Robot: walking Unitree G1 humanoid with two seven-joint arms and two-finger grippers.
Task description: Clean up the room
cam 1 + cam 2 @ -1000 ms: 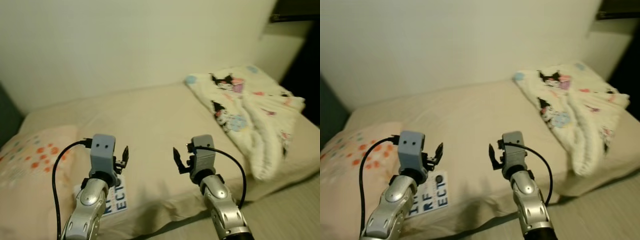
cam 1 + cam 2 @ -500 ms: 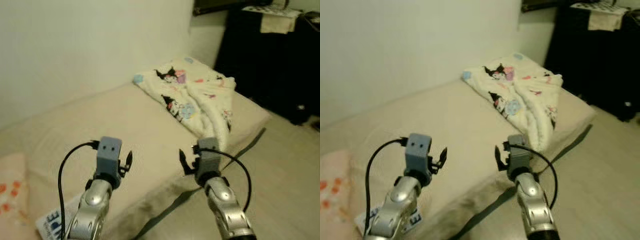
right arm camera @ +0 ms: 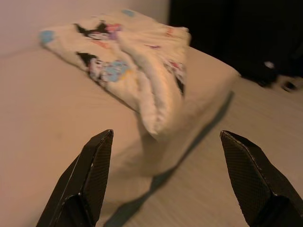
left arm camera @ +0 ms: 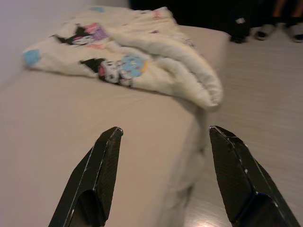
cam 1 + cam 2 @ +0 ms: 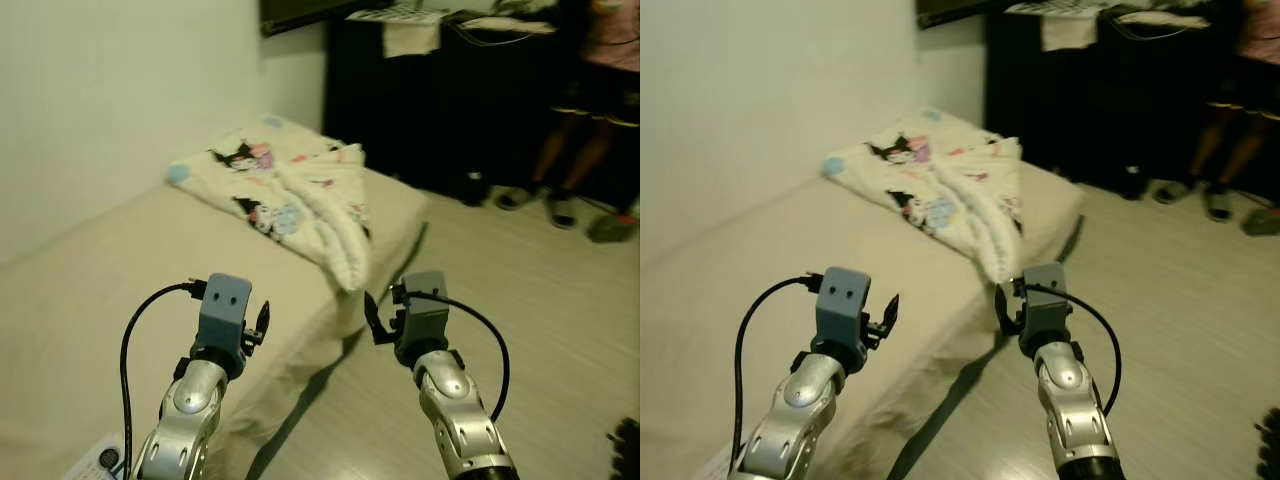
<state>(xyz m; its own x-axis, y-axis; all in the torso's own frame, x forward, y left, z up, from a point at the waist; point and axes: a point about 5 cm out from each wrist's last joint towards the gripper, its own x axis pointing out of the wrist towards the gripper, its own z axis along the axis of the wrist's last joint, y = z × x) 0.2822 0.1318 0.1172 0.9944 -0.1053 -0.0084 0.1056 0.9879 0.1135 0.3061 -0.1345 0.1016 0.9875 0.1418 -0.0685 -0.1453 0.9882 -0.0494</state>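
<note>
A cream blanket (image 5: pixel 290 190) printed with cartoon figures lies bunched at the far end of the beige mattress (image 5: pixel 90 300), and one fold hangs over the mattress edge. My left gripper (image 5: pixel 259 324) hovers open over the near part of the mattress with nothing between its fingers. My right gripper (image 5: pixel 372 318) is open too, held above the floor just beside the mattress edge. In the left wrist view the blanket (image 4: pixel 142 61) lies ahead of the open fingers (image 4: pixel 97 184). The right wrist view has the blanket (image 3: pixel 137 66) beyond its spread fingers (image 3: pixel 255 179).
Pale wooden floor (image 5: pixel 540 300) runs to the right of the mattress. Dark furniture (image 5: pixel 420 100) with a white cloth (image 5: pixel 410 35) on top stands at the back. A person's legs (image 5: pixel 585 130) stand at the far right. A printed card (image 5: pixel 100 462) lies at the lower left.
The camera has swung to the right: the pillow has left the picture, the blanket has shifted left, and the floor, dark furniture and a person have come in. Both grippers stay open.
</note>
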